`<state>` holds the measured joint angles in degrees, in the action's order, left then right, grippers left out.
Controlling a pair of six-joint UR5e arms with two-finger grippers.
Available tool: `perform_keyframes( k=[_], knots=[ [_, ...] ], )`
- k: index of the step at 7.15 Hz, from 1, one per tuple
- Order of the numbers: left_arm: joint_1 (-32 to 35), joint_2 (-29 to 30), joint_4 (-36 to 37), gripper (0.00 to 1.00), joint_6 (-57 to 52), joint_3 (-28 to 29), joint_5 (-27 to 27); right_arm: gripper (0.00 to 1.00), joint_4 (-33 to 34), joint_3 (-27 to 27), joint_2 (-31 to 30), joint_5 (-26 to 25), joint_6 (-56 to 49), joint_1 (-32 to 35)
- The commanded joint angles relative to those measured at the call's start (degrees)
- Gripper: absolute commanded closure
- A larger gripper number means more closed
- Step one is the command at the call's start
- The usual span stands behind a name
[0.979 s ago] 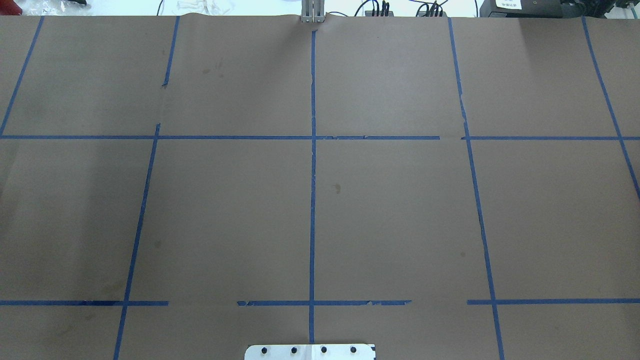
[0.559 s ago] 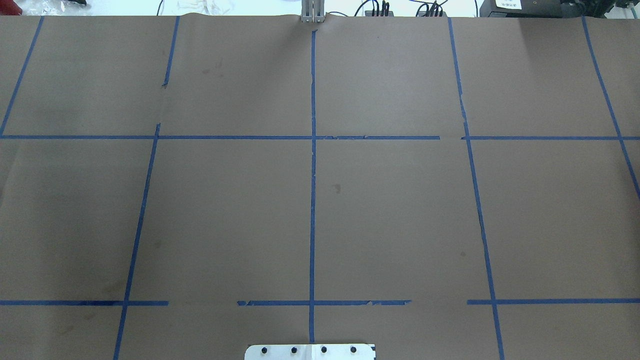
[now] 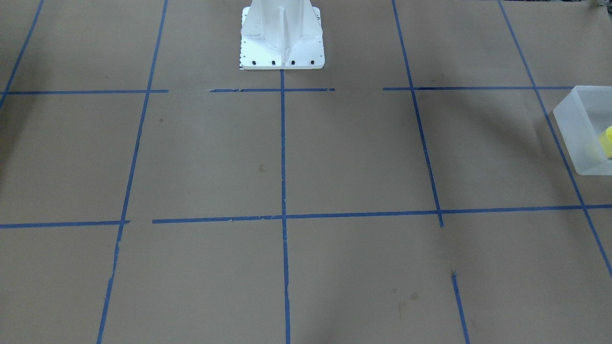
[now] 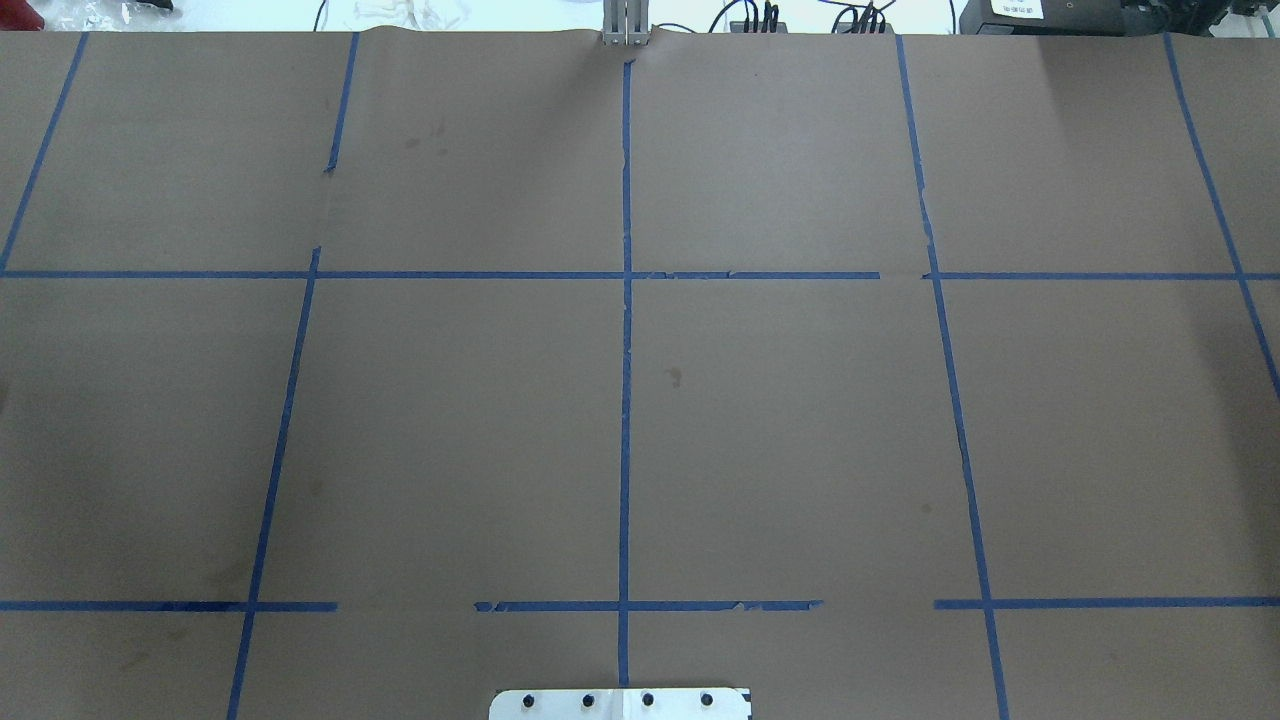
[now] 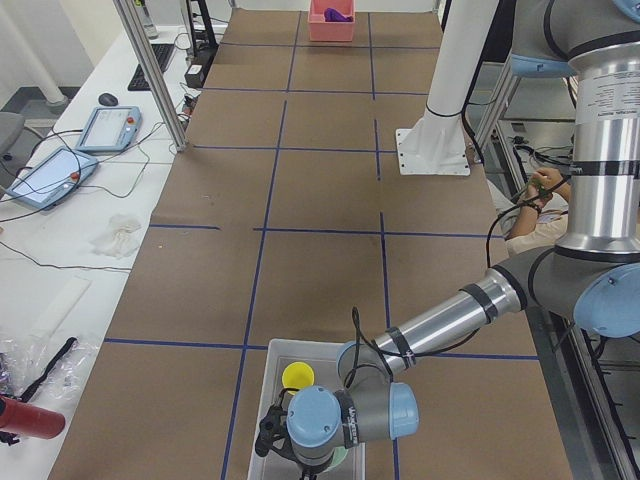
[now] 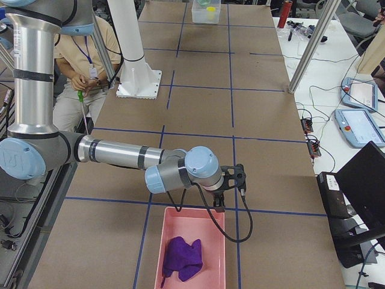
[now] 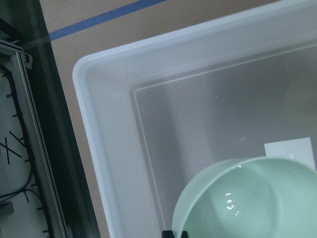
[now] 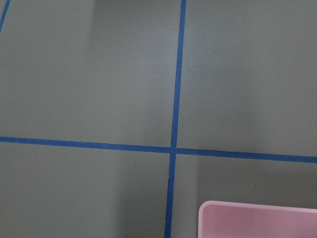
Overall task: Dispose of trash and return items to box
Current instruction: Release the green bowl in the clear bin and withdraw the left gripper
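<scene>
A: Front view?
B: Box (image 3: 573,138) at the desk (image 3: 334,157) edge on the robot's left, yellow cup (image 3: 608,142) inside.
A: Left wrist?
B: Mint bowl (image 7: 247,198) within the box walls. Left claw (image 7: 176,233) tips by its rim; grip, can't tell.
A: Right side view?
B: Right claw (image 6: 231,180) near the pink tray (image 6: 198,226) edge. Open or closed, can't tell.

Overhead: soft shadow that lay across the left-hand squares of the brown paper-covered table (image 4: 150,430) has faded out; that patch now evenly lit.
</scene>
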<state>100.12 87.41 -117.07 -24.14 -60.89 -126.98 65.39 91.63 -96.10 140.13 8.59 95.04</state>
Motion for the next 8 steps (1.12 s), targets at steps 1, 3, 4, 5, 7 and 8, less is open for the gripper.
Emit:
perform_keyframes(
  k=[1, 3, 4, 5, 7, 8],
  knots=[
    [-0.2, 0.1, -1.1, 1.0, 1.5, 2.6, -2.8, 0.0, 0.0, 0.4, -0.1, 0.5, 0.8, -0.6],
    [-0.4, 0.1, -1.1, 1.0, 1.6, 3.2, -5.0, 0.0, -0.1, 2.6, 0.0, 1.2, 5.4, -2.1],
    [-0.6, 0.1, -1.1, 1.0, 1.6, 3.2, -5.1, 0.0, -0.1, 2.5, -0.1, 1.2, 5.5, -2.2],
    [-0.9, 0.2, -1.2, 0.8, 1.6, 3.4, -5.2, 0.0, 0.0, 2.5, 0.0, 1.1, 5.5, -2.3],
    [-1.1, 0.2, -1.6, 0.11, 1.7, 3.2, -5.2, 0.0, -0.1, 2.5, 0.1, 0.8, 5.6, -2.8],
    [-1.2, 0.8, -1.3, 0.0, 3.6, 1.3, -5.1, 0.0, 0.0, 2.6, 0.6, 0.7, 5.6, -2.7]
  ],
)
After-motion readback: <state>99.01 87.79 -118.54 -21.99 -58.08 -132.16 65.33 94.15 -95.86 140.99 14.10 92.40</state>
